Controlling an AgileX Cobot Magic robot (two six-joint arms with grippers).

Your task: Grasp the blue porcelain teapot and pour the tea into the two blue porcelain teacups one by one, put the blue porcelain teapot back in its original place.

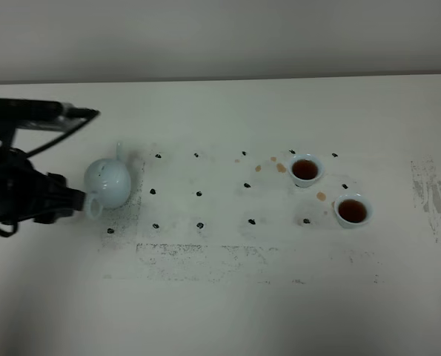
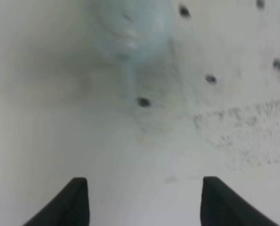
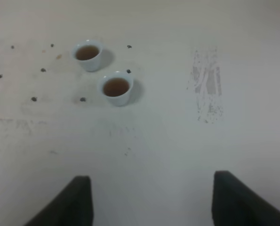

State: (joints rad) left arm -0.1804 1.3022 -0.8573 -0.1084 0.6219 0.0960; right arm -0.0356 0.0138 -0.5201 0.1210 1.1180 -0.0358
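A: How does the pale sky-blue glossy porcelain teapot [image 1: 109, 182] look?

B: Round-bodied, with a small knob on its lid, a short spout and a loop handle. It stands upright on the off-white worktop [image 1: 227, 297], among a grid of small black dot marks [image 1: 199, 194]. In the left wrist view it shows only as a blurred bluish shape [image 2: 130, 33].

A: And the cups?

B: The two small pale-blue handleless porcelain teacups [image 1: 306, 170] [image 1: 352, 211] stand well apart from the teapot, far out from its side across the dot grid. Each holds dark reddish-brown tea. They sit near each other but not touching. A few brownish tea spots [image 1: 279, 167] lie on the worktop just beside the cup nearer the teapot.

A: What of the left end effector [image 1: 78, 199]?

B: Its black fingers are spread, with nothing between them. In the high view it sits just beside the teapot's handle; whether it touches the handle cannot be told. In its own wrist view [image 2: 144, 200] the teapot lies clear ahead of the fingertips.

A: The right end effector [image 3: 151, 200]?

B: Open too, holding nothing, with the teacups well ahead of it.

A: Any writing or brand marks?

B: None can be read.
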